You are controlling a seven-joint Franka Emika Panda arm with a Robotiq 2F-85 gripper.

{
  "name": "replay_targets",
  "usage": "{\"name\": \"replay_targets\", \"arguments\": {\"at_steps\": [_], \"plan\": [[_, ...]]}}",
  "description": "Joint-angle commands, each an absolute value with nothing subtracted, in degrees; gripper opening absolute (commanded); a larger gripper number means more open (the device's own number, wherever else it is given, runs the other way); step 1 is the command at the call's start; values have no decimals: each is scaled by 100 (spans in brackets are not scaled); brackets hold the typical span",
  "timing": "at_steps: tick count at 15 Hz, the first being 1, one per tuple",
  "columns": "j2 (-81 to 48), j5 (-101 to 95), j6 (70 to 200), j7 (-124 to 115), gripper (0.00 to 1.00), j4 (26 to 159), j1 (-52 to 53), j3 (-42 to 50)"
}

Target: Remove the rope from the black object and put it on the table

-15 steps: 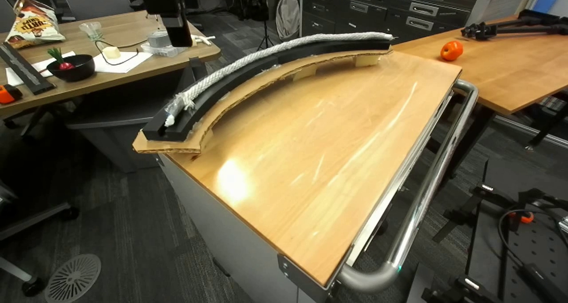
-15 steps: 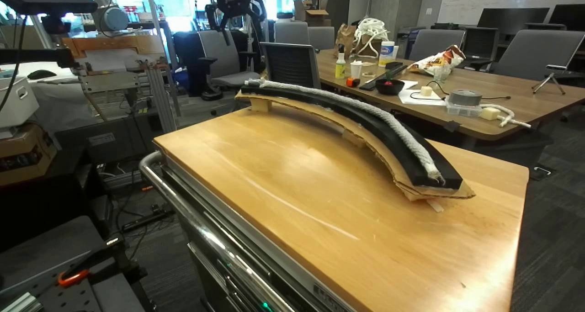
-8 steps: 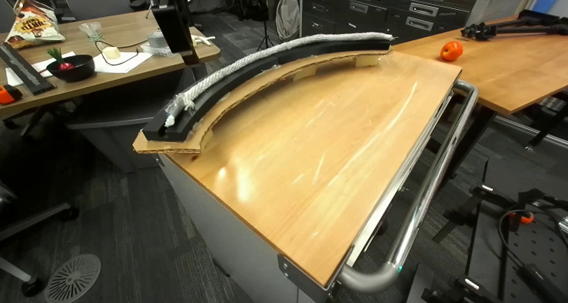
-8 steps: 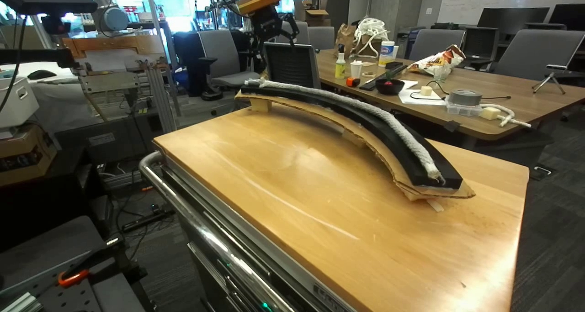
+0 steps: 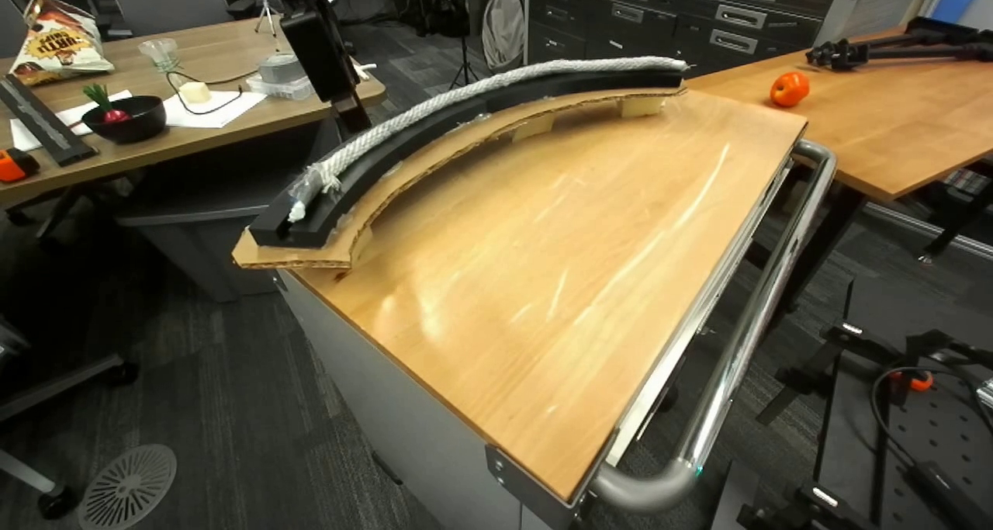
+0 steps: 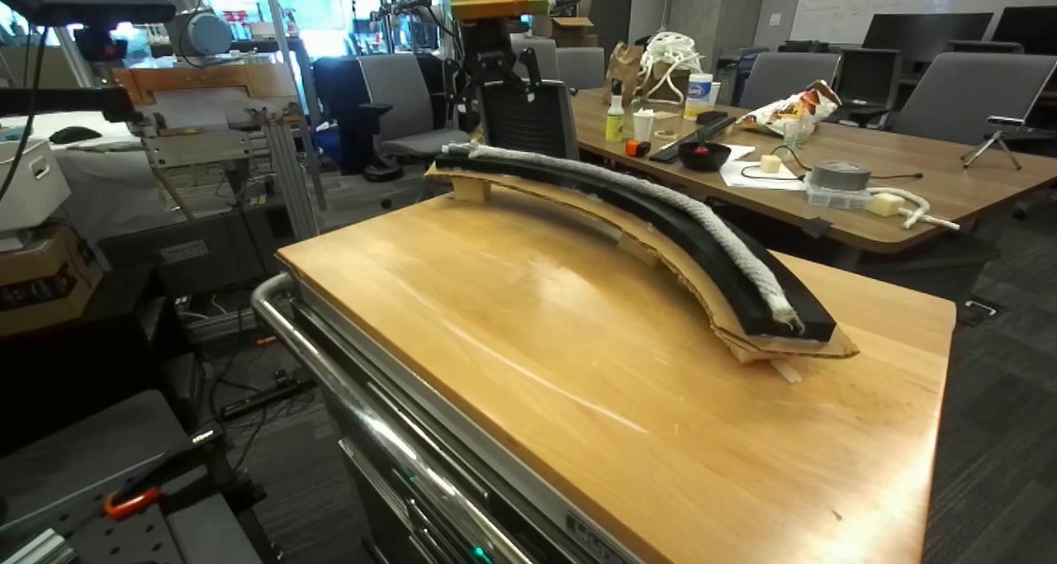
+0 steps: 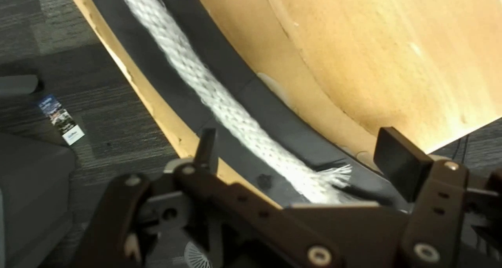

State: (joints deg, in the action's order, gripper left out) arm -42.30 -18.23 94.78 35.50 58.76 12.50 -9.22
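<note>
The thick white rope (image 5: 465, 91) lies in the groove of a long curved black object (image 5: 380, 161), shown in both exterior views, with rope (image 6: 661, 190) and object (image 6: 727, 275). The black object rests on curved cardboard propped above the wooden table top (image 5: 543, 282). My gripper (image 6: 497, 106) is open and empty, above and beyond one end of the rope. In the wrist view, the fingers (image 7: 304, 154) stand on both sides of the rope's frayed end (image 7: 333, 176), not touching it. The rope's very tip is hidden behind the gripper's body.
The cardboard base (image 6: 607, 205) sticks out past the black object. A metal handle (image 6: 396, 440) runs along the table's edge. Another table (image 5: 233, 41) behind holds a black bowl (image 5: 136, 119), a chip bag (image 5: 62, 41) and other items. An orange-red fruit (image 5: 790, 88) sits on a third table.
My gripper has come down and over toward the rope's end and now points more nearly straight down. The rope and the black object have not moved.
</note>
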Motion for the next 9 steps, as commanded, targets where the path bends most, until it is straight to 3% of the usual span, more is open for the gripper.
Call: {"name": "replay_targets", "arguments": {"at_steps": [1,9], "plan": [[-4770,-1531,8826,3801,99,4851,1322,-909],[-5304,-1352,9794,3281,100,4628,1474,-1040]]}}
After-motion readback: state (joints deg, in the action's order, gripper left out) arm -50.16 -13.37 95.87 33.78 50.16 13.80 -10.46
